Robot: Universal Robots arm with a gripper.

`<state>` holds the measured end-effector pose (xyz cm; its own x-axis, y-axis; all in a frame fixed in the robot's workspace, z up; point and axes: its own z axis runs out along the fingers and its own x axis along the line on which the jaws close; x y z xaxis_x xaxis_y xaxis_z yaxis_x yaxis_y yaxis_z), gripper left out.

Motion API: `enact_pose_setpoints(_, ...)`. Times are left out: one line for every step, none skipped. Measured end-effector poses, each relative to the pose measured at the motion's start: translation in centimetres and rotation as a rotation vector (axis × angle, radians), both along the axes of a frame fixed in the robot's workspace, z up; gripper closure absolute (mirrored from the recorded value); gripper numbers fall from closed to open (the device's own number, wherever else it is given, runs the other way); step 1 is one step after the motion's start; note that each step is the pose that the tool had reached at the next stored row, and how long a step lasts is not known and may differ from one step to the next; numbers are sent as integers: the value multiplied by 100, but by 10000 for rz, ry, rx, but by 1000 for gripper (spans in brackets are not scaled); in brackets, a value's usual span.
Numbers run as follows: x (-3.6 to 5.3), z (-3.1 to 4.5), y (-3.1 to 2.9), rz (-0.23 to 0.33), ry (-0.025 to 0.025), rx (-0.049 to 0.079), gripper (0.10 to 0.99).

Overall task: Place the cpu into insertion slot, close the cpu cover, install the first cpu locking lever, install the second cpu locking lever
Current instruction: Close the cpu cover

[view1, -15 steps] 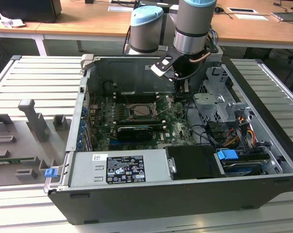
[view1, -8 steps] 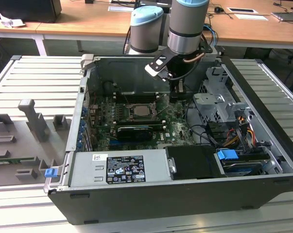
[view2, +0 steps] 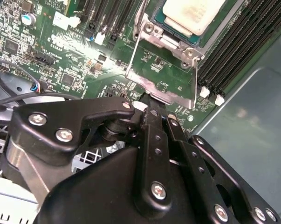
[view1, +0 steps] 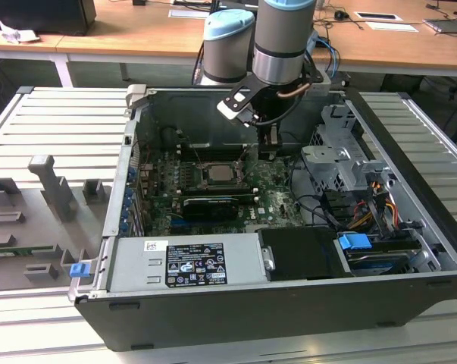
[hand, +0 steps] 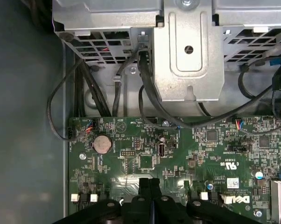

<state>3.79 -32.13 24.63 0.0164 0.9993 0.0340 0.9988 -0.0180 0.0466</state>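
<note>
Cpu [view2: 189,14] sits in its socket, cpu cover [view2: 162,93] is open just beside it, and the hand [view2: 149,108], clenched on nothing, noses at the cover's free edge; a steady arcing push looks best, keeping off the chip.

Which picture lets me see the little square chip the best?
The second wrist view: the cpu is close up there, its pale metal top easy to see. In the exterior view the cpu is a tiny square far off. The first wrist view looks at another stretch of the board, near cables.
</note>
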Motion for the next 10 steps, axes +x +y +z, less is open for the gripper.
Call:
enact_pose_setpoints(-7, 0, 0, 0, 0, 0, 980)
enact_pose_setpoints(-18, 0, 0, 0, 0, 0, 980)
enact_pose_setpoints(-29, -1, 0, 0, 0, 0, 980)
enact_pose_setpoints(-35, -1, 0, 0, 0, 1, 980)
enact_pose_setpoints(-42, -2, 0, 0, 0, 0, 980)
enact_pose_setpoints(-51, -2, 0, 0, 0, 1, 980)
enact_pose_setpoints(-54, -3, 0, 0, 0, 1, 980)
enact_pose_setpoints(-61, -4, 0, 1, 0, 0, 980)
enact_pose_setpoints(-65, -4, 0, 0, 0, 0, 980)
enact_pose_setpoints(-68, -5, 0, 0, 1, 0, 980)
